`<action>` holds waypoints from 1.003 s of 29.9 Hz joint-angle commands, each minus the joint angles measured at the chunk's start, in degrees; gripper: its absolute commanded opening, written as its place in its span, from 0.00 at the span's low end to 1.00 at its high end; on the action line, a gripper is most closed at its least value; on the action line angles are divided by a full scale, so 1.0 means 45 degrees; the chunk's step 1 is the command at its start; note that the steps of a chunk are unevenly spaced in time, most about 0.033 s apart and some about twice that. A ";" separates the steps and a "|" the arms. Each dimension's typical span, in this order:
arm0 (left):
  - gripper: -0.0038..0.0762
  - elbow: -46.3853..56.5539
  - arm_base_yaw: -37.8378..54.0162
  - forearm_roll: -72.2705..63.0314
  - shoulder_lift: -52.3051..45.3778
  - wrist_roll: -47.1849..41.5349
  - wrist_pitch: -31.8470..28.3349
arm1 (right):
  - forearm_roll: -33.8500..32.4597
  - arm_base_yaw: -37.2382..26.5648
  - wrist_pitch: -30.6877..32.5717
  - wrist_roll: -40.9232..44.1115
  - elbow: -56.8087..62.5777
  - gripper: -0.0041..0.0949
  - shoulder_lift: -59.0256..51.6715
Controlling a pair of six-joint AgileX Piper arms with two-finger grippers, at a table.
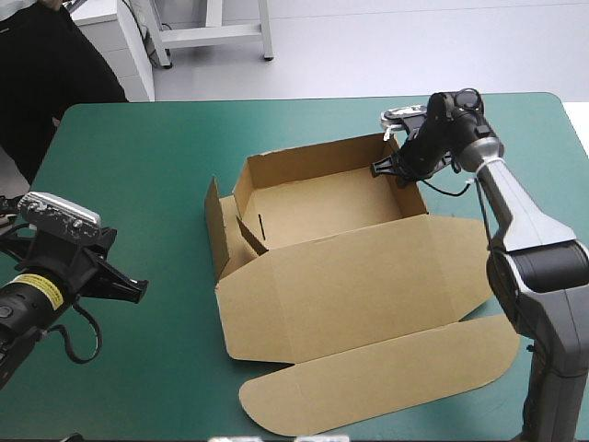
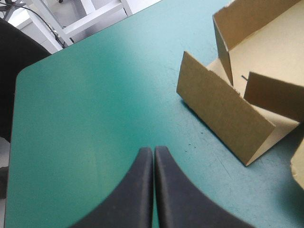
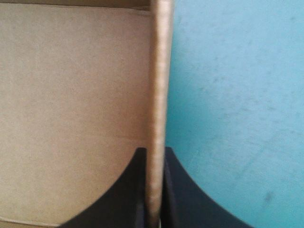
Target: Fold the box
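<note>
The brown box (image 1: 322,207) stands mid-table as an open tray with its far and side walls raised, and its lid (image 1: 368,304) lies flat toward the near edge. My right gripper (image 1: 398,168) is at the tray's far right corner, shut on the right wall (image 3: 159,95), whose top edge runs up between the two black fingers. My left gripper (image 1: 133,290) hovers near the table's left front, well clear of the box, fingers shut in one arch (image 2: 153,156) with nothing held. The left wall (image 2: 223,109) of the box lies ahead of it.
Bare teal-green cover (image 1: 138,184) stretches between the left gripper and the box. A curved flap (image 1: 386,378) of the lid reaches close to the near edge. A person's dark clothing (image 1: 46,74) shows at the far left corner.
</note>
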 commanded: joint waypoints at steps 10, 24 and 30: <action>0.04 -0.0297 0.0014 0.0257 0.0092 -0.0249 -0.1324 | 0.2267 -0.1739 0.0234 -0.1515 -0.0338 0.02 -0.4546; 0.07 -0.0467 0.0412 0.0243 0.2396 -0.0872 -0.2371 | 0.3091 -0.3561 0.0234 -0.2890 0.2707 0.02 -0.9177; 0.07 -0.0978 0.2950 -0.3203 0.3363 0.2094 -0.2676 | 0.3141 -0.4084 0.0234 -0.2889 0.2961 0.02 -0.9937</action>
